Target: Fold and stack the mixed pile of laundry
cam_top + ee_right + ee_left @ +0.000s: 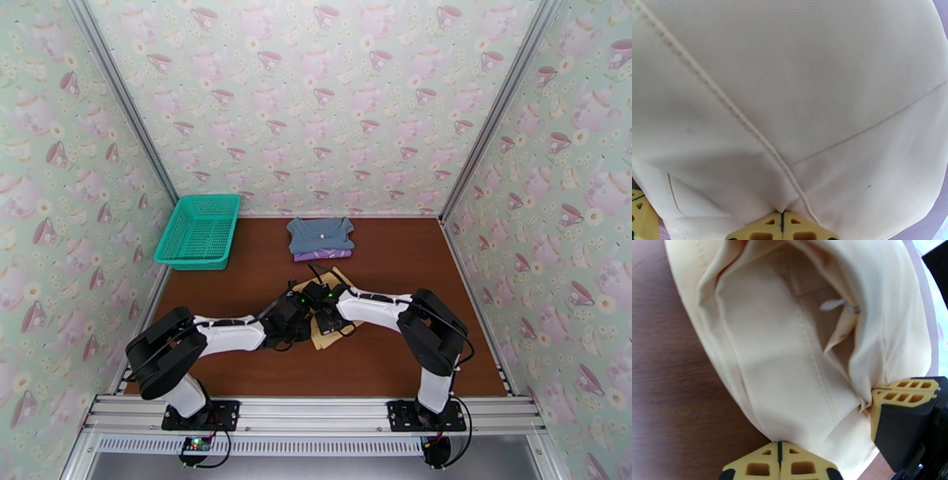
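Where the two arms meet: low centre of the top view, wrists close together over the yellow garment (324,339) on the brown table (411,268).
Basket (197,230): teal plastic mesh, at the upper left of the table against the left wall, well apart from the arms.
Left gripper (780,457): at the bottom centre of the left wrist view, with its jaws pressed together and the near edge of the yellow garment pinched between them.
Yellow garment, top view: mostly hidden under the two wrists, with a corner showing above them and another below.
Yellow garment, left wrist view (790,358): bunched and lifted into an open pocket of cloth. A long seam runs down its middle, a small white tag (831,304) sits deep inside, and bare table shows at the left.
Yellow garment, right wrist view (809,79): stretched smooth across the frame, crossed by two seams.
Grey-blue shirt (320,233): folded, at the upper centre of the table near the back wall.
Purple shirt (322,255): folded under the grey-blue shirt, with only its near edge showing.
Right gripper (782,225): at the bottom centre of the right wrist view, clamped tight on the garment where the seams come together. Its fingers (904,394) also appear at the lower right of the left wrist view, with a fold of cloth running into their tips.
Spacing: the two grippers are just beside each other on the same garment.
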